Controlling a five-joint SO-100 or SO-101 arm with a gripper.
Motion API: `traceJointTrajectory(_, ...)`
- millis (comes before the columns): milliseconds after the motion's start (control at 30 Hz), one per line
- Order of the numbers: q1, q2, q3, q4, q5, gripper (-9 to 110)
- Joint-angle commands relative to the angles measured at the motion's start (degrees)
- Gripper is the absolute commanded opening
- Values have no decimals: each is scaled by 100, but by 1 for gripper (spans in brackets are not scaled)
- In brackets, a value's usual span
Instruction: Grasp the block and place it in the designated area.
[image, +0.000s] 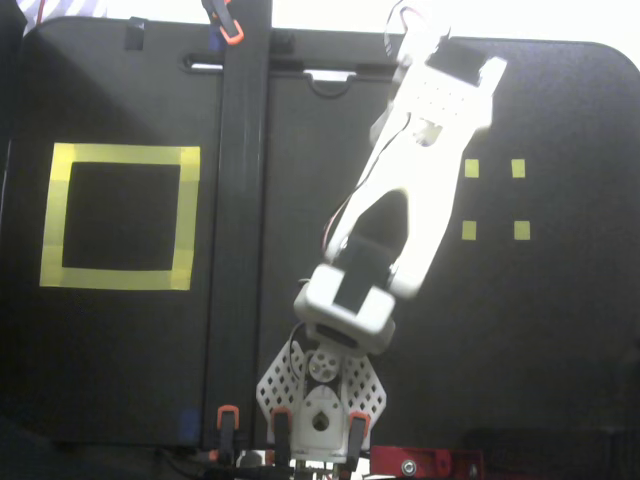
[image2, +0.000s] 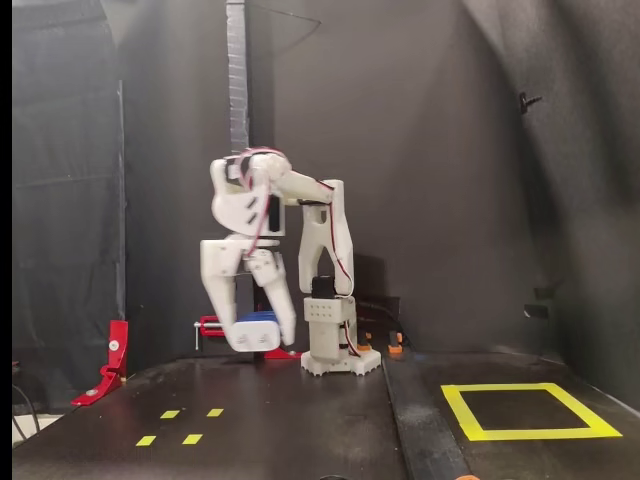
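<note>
Your white two-finger claw (image2: 258, 338) is clamped on the small dark-blue rounded block (image2: 256, 320), holding it well above the black table (image2: 300, 420). The large yellow-tape square outline (image2: 527, 409) lies far off to the right in this side view. A fast swing could shake the block loose, and a raised dark strip (image: 238, 230) crosses your path.
</note>
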Motion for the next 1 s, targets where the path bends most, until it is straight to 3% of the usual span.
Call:
traceJointTrajectory(0, -123, 527, 334, -167, 79, 22)
traceJointTrajectory(467, -519, 694, 624, -281, 413, 22)
traceJointTrajectory(967, -2936, 167, 580, -413, 2786, 22)
